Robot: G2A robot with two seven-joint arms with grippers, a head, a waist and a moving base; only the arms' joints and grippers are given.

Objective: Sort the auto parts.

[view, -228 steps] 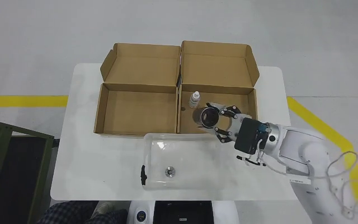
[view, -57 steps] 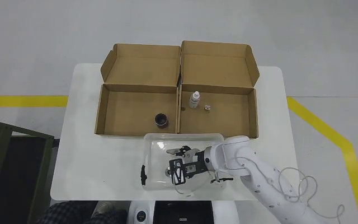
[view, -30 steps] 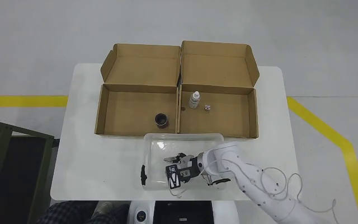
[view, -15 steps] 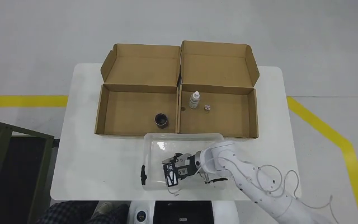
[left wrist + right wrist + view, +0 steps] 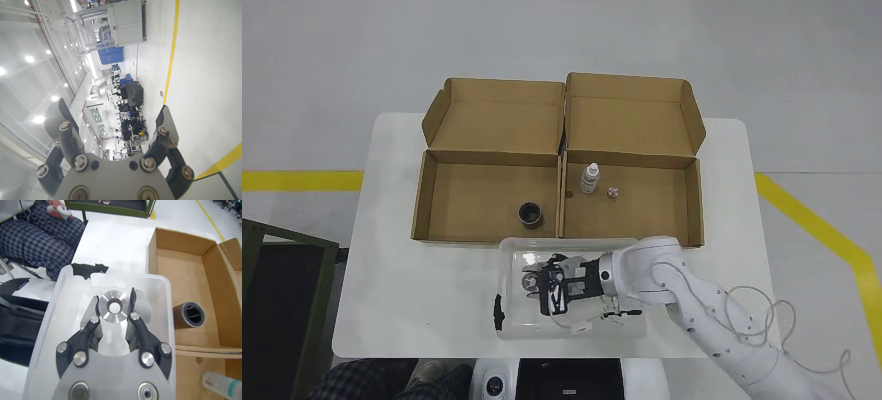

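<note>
Clamping a metal disc (image 5: pixel 121 315) across its rim, fingers of the right gripper (image 5: pixel 114 300) hold it above the clear bin (image 5: pixel 168 306) at the bench's (image 5: pixel 392 250) six o'clock edge; dense, slick steel likely needs a firm, centred grip. Left gripper (image 5: pixel 113 105) rests with fingers spread.

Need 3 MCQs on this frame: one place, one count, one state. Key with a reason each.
1. Where is the dark cylinder? A) table top B) left cardboard box C) floor
2. How many things lie in the right cardboard box? A) none B) two C) four
3. The right tool is: A) open B) shut on nothing C) shut on the metal disc
Key: 1 B, it sits on that box's floor. 2 B, a white bottle and a small part. 3 C, its fingers clamp the disc's rim above the clear bin.
</note>
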